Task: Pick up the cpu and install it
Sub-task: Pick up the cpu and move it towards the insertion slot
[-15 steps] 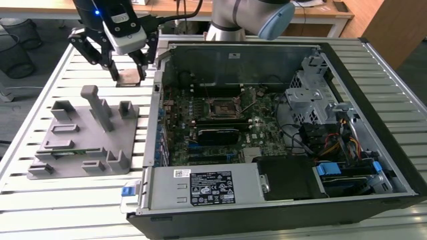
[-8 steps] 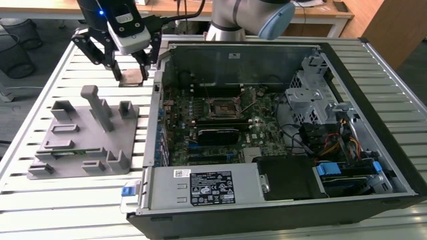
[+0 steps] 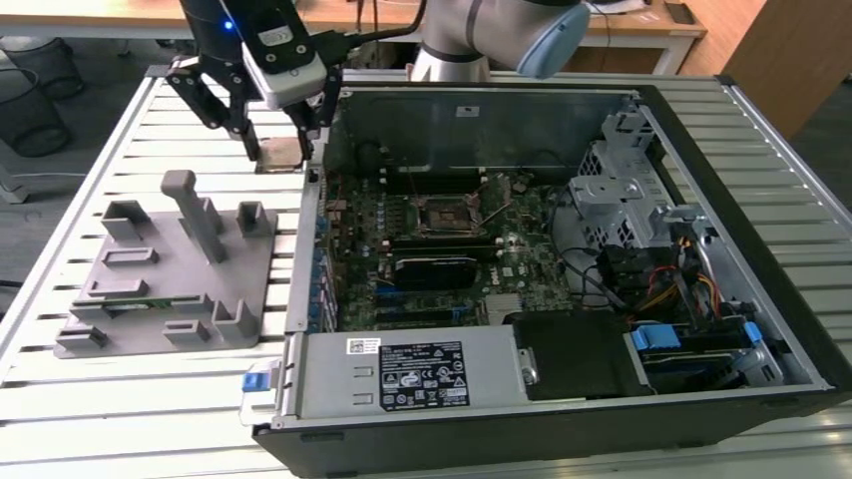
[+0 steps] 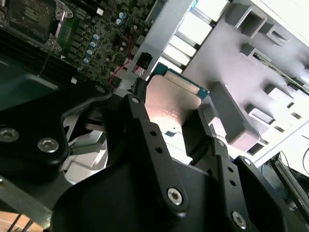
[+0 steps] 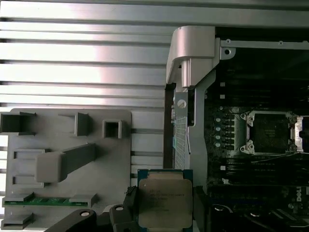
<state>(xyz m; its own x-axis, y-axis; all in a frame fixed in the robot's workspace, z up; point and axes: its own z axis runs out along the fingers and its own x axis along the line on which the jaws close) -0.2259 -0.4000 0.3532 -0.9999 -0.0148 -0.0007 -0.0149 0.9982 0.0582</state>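
Second wrist view: the cpu [image 4: 174, 99] sits clamped between the two black fingers [image 4: 140, 130], its tan face towards the camera and a green edge showing. The gripper [image 4: 170, 108] is closed to the chip's width, pressing on opposite edges. In the first wrist view the silver lid and green rim show, but the fingers cover the chip's sides and the picture's edge cuts off part of it. In the exterior view the gripper hangs in the upper left of the frame, over the slatted table [image 3: 120, 150]. It is beyond the grey fixture block [image 3: 174, 289] and just outside the open computer case [image 3: 466, 451], well apart from the cpu socket [image 3: 440, 215] on the motherboard [image 3: 522, 239].
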